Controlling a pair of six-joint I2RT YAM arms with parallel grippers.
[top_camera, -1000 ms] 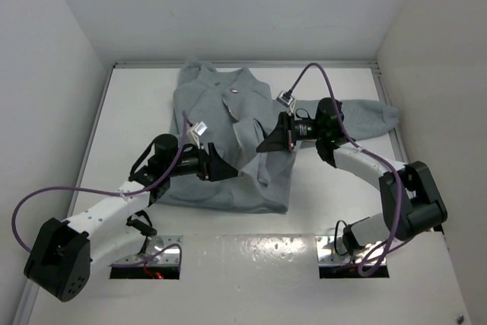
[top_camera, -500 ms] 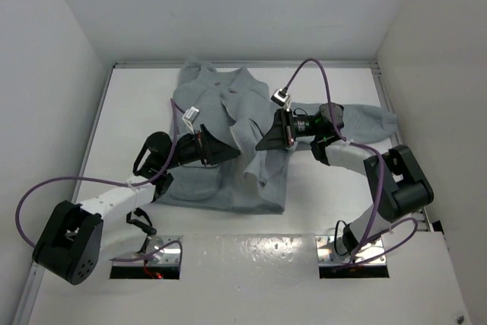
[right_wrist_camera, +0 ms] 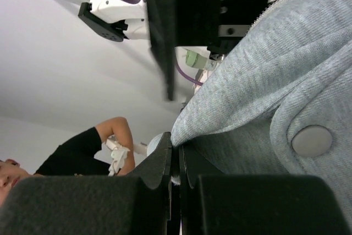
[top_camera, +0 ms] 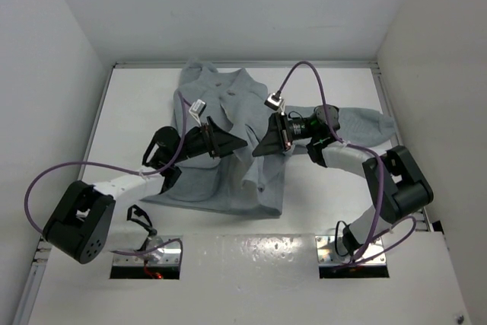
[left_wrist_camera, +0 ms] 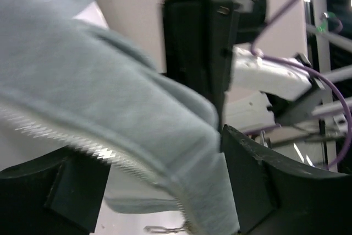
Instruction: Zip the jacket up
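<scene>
The light grey jacket (top_camera: 228, 100) lies in the middle of the white table, its front flap lifted. My right gripper (top_camera: 257, 150) is shut on the flap's edge; in the right wrist view the fingers (right_wrist_camera: 165, 163) pinch a fold of the jacket (right_wrist_camera: 264, 92) beside a round snap (right_wrist_camera: 312, 140). My left gripper (top_camera: 237, 142) sits just left of it, open. In the left wrist view its jaws stand wide apart, and the jacket's edge (left_wrist_camera: 110, 103) with its zipper teeth (left_wrist_camera: 104, 155) hangs between them, resting against the right finger (left_wrist_camera: 253, 185).
The jacket's right sleeve (top_camera: 365, 119) stretches toward the right wall. Purple cables (top_camera: 304, 70) arc above both wrists. White walls close in the table (top_camera: 137, 104) on three sides. A person's arm (right_wrist_camera: 104, 141) shows in the right wrist view.
My left gripper has moved up and to the right, closing in on the right gripper. The right gripper has barely moved, and the jacket's lower edge has shifted slightly left.
</scene>
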